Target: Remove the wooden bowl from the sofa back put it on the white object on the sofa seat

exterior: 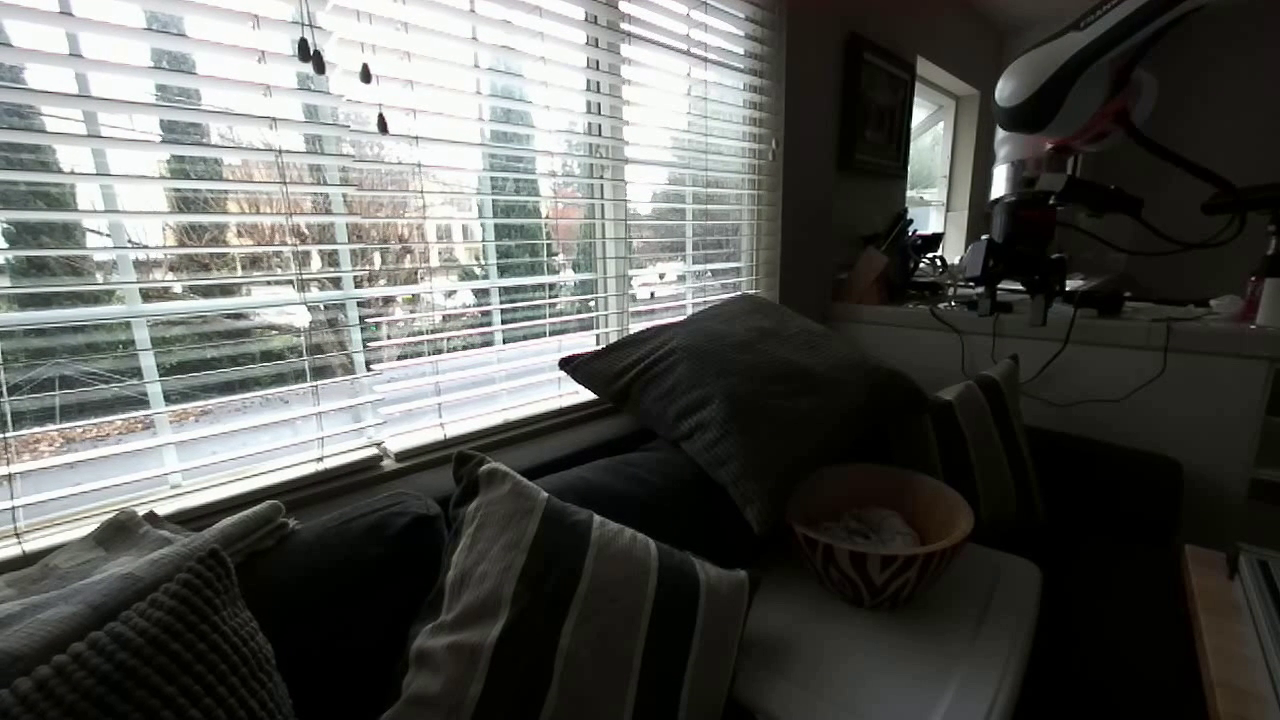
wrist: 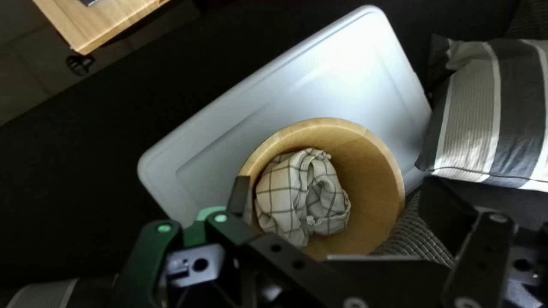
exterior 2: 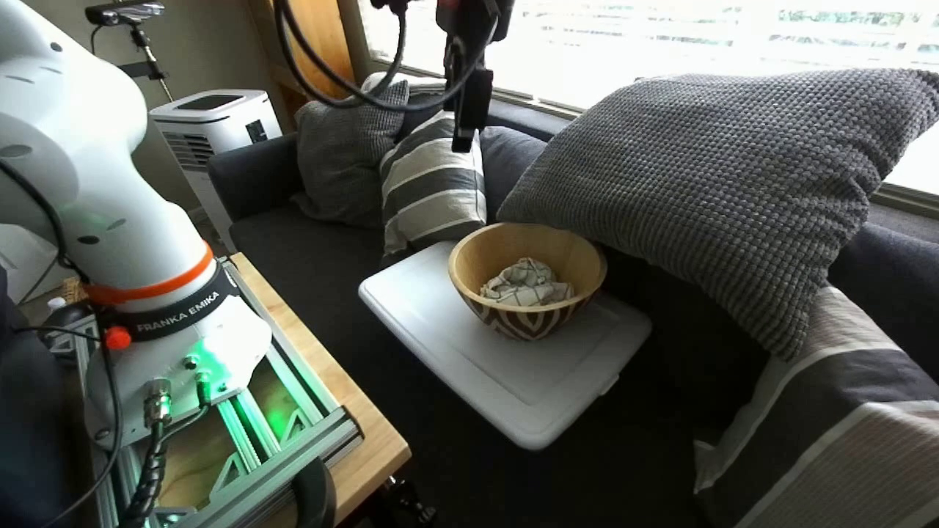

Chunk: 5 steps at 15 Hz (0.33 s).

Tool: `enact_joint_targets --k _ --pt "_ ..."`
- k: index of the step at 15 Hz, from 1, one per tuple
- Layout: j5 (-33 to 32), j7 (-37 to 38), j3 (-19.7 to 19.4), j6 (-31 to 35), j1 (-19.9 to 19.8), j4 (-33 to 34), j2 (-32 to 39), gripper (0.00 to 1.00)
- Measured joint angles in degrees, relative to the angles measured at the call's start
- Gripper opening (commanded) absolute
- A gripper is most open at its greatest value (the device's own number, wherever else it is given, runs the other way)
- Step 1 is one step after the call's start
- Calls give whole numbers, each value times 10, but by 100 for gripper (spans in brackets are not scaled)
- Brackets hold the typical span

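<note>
Along the dark, nearly black upholstered sofa seat (exterior 2: 293,238), below the padded dark sofa back (exterior 2: 524,119), a large grey waffle-textured fabric pillow (exterior 2: 704,161) slants down near a smaller grey-and-white striped fabric pillow (wrist: 501,111). A flat, white-grey rectangular pad with rounded corners (exterior 2: 440,315) lies on the seat. On it, toward the sofa back, stands the round, light-brown wooden bowl (exterior 2: 522,320), apparently upright, dark-patterned outside; being circular, it presents no long axis. The placing may therefore be judged complete. A black two-fingered gripper (wrist: 342,202) hangs above, well apart from the bowl, which holds a crumpled white cloth with dark checks (wrist: 299,192). As seen from the wrist, the bowl lies below and between the fingers (wrist: 240,199), which are spread wide and grasp nothing: one overlaps the rim along the line of sight, the other falls outside it. The governing relation is thus vertical: retreat upward looks unhindered, whereas any fresh grasp would call for descent astride the bowl's wall. Hidden are part of the rim, behind the linkage in the wrist view, and the bowl's far base; whether bowl and grey pillow touch cannot be told. The gripper's upper part is cut off in an exterior view, where one fingertip (exterior 2: 462,139) is distinguishable.
</note>
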Motion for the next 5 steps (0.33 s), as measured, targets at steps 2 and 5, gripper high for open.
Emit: enact_joint_targets --k 2,5 --pt "-36 36 31 25 15 0 -23 100" --pt "-57 58 51 41 28 -1 -30 100"
